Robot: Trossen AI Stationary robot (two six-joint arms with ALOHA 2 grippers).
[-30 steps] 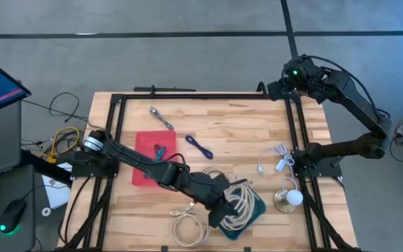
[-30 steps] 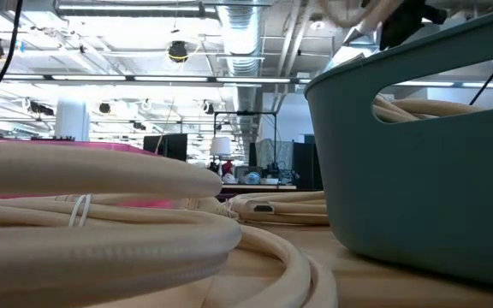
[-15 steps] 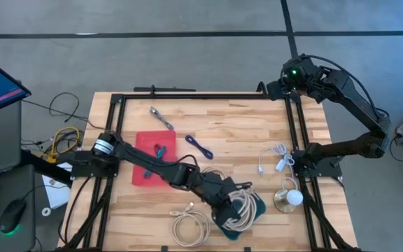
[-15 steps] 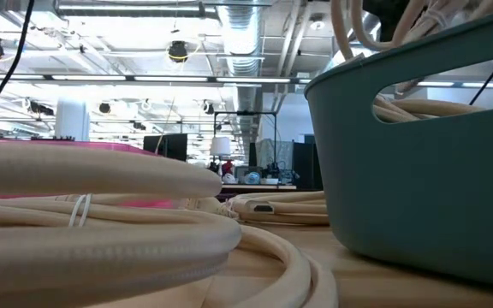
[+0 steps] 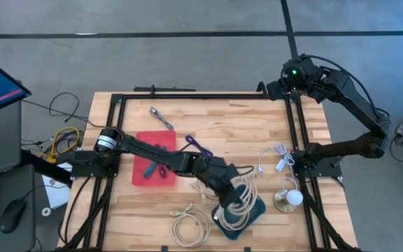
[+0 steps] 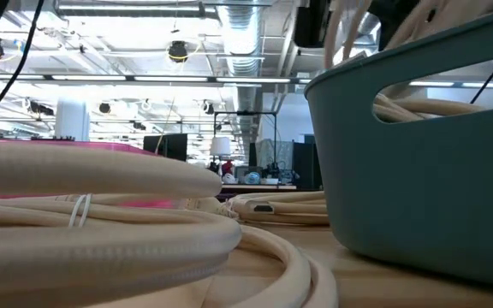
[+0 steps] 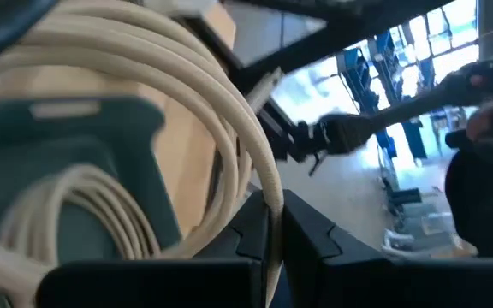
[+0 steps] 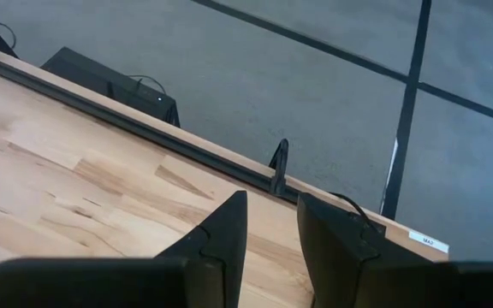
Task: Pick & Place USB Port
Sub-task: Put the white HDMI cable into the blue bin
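Left gripper (image 5: 224, 207), jaws pinching cream cable (image 5: 240, 199), has lowered it over teal basket (image 5: 256, 208); arm pulled back toward red tray (image 5: 140, 149). Right gripper (image 8: 268, 224) unmoved at far corner, jaws slightly apart, empty.

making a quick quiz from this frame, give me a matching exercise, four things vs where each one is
Things:
1. teal plastic bin
2. red flat tray
3. silver metal wrench
4. left gripper

Places:
A. far side of the table
B. near edge, holding cream cable coils
C. left of the table's middle
D. over the bin, shut on a cream cable

Pairs: 1-B, 2-C, 3-A, 4-D
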